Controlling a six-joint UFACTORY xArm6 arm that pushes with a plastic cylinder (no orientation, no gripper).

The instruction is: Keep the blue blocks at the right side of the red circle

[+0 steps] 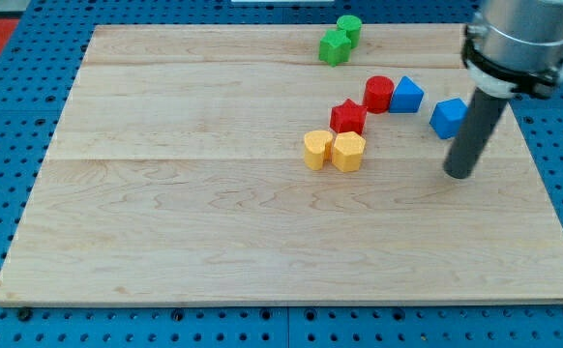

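1. Red circle (378, 94) up in the right half of the board (165, 242), with the first blue block (406, 95) pressed against its right flank. Touching, and already on the correct side.
2. Second blue block (446, 118) further toward the view's right and a shade lower, apart from the first, its right edge hidden behind the rod. Also right of the circle.
3. My tip (460, 175) down on the wood just below and slightly right of that second blue block: close, seemingly not touching. No jaws here to be wide or narrow, only a plain rod holding nothing.
4. Judging by the layout: goal looks all but met, so a tidying step at most. Best done with small, slow nudges rather than sweeps.
5. To close the gap between the blues: swing round to the second block's right face first, then push straight toward the view's left through its middle, to avoid spinning it off line.
6. Stop early. Risk of a long shove: second blue into first, first into the circle, circle shunted left toward the red star (348, 117) just below-left of it.
7. Avoid cutting between the circle and the first blue block, and so knocking that one to the wrong side.
8. Leave the yellow blocks (333, 151) and green blocks (338, 43) alone: well away to the left, no call to go near.
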